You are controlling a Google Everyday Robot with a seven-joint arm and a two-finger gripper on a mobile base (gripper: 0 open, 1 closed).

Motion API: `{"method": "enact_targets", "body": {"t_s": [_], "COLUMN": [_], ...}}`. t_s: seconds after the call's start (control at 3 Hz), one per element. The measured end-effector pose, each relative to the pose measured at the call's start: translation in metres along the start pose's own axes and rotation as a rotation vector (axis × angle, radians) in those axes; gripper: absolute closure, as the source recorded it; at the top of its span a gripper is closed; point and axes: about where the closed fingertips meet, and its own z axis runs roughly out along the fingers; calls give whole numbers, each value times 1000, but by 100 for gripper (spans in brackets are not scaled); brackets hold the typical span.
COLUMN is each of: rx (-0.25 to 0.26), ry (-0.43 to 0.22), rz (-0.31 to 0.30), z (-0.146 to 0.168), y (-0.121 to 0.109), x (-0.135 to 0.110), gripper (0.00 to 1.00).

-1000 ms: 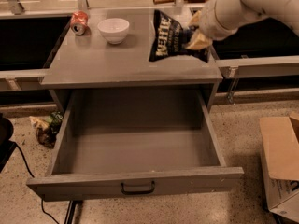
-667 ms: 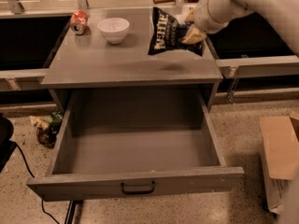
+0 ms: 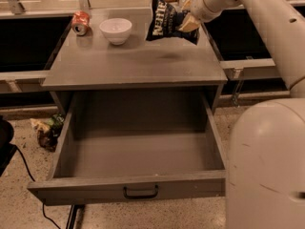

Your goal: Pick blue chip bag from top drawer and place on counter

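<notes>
The blue chip bag [image 3: 167,19], dark navy with white lettering, hangs in the air above the far right part of the counter [image 3: 128,63]. My gripper [image 3: 187,18] is shut on the bag's right side, at the top right of the view, with the white arm running down the right edge. The top drawer [image 3: 136,149] is pulled fully open below the counter and its inside is bare. Its dark pull handle [image 3: 140,193] shows on the front panel.
A white bowl [image 3: 116,30] and a crushed red-orange can [image 3: 80,22] stand at the counter's far left. My white arm [image 3: 267,166] fills the lower right. Litter [image 3: 45,130] lies on the floor left of the drawer, and a black cable [image 3: 28,175] runs past it.
The gripper with the bag has moved toward the back of the counter. More of the arm is now in view at the right.
</notes>
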Motion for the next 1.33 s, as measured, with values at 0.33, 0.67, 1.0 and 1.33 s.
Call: {"method": "enact_targets", "body": {"t_s": [0.33,0.67,1.0,1.33], "rx": [15,10,-6,-23], "ry": [-22,-45,-83,-125], "rz": [9,31,63,93], "z": [13,23,34,39], "y": [-16,-19,-13,-6], "x": [-5,-7,-11,-18], "gripper": [81,57,34,11]}}
